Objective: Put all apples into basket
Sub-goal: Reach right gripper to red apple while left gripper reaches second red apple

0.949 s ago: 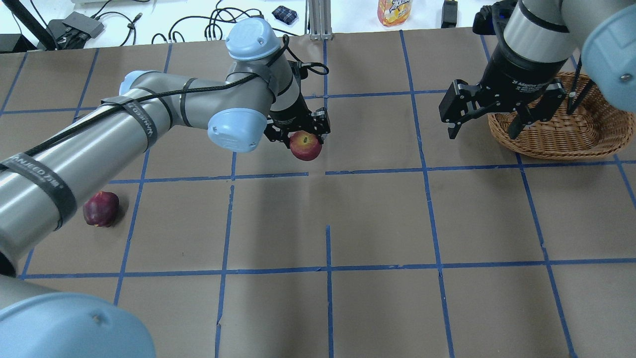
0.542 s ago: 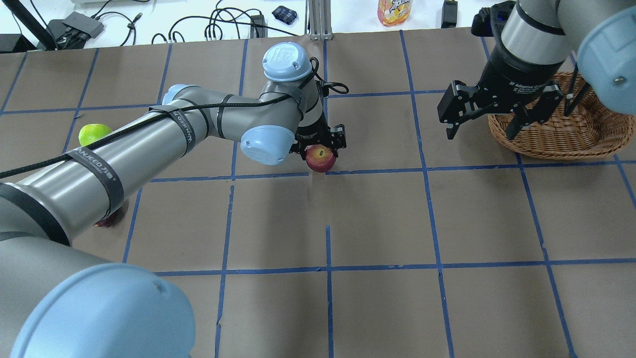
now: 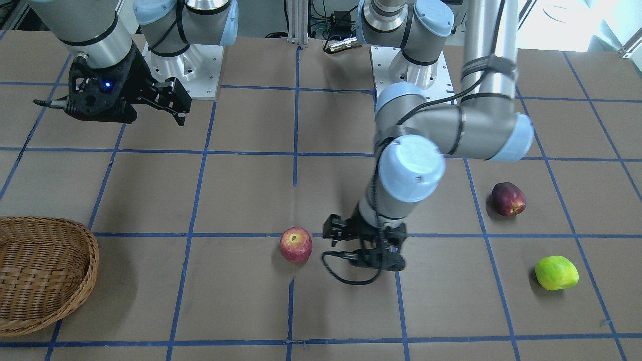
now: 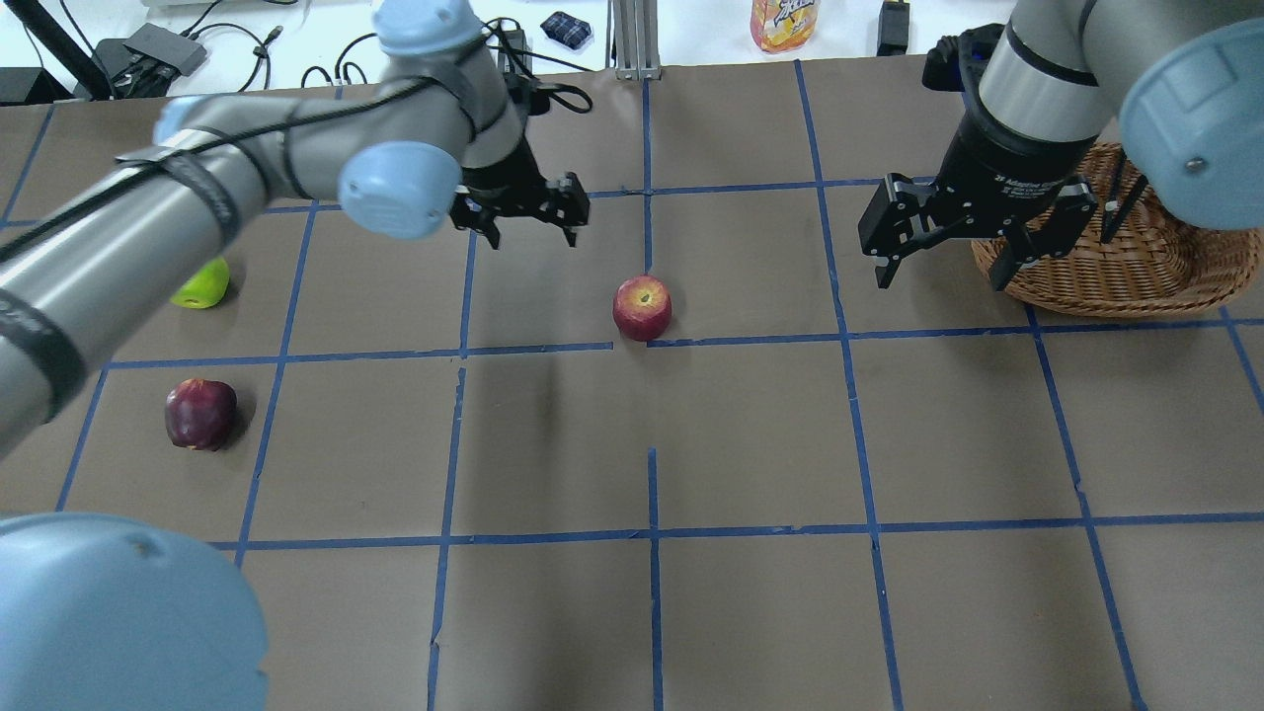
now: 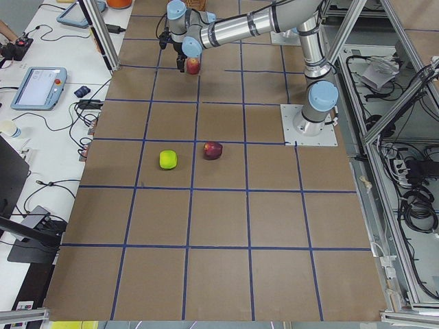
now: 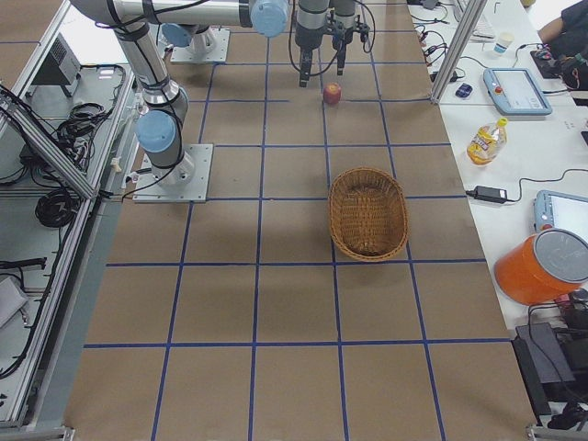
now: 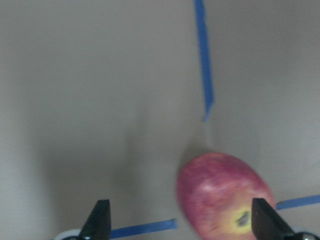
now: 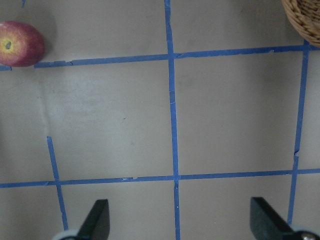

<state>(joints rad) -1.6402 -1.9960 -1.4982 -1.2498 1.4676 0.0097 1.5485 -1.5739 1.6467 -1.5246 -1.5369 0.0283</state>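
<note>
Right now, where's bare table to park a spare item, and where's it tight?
Bare: the rows between the robot and the red apple, and the square between it and the right gripper. Tight: the left end by the green apple and maroon apple, and around the basket.

Both wrist cameras look straight down, sharing the red apple [image 7: 225, 197].
</note>
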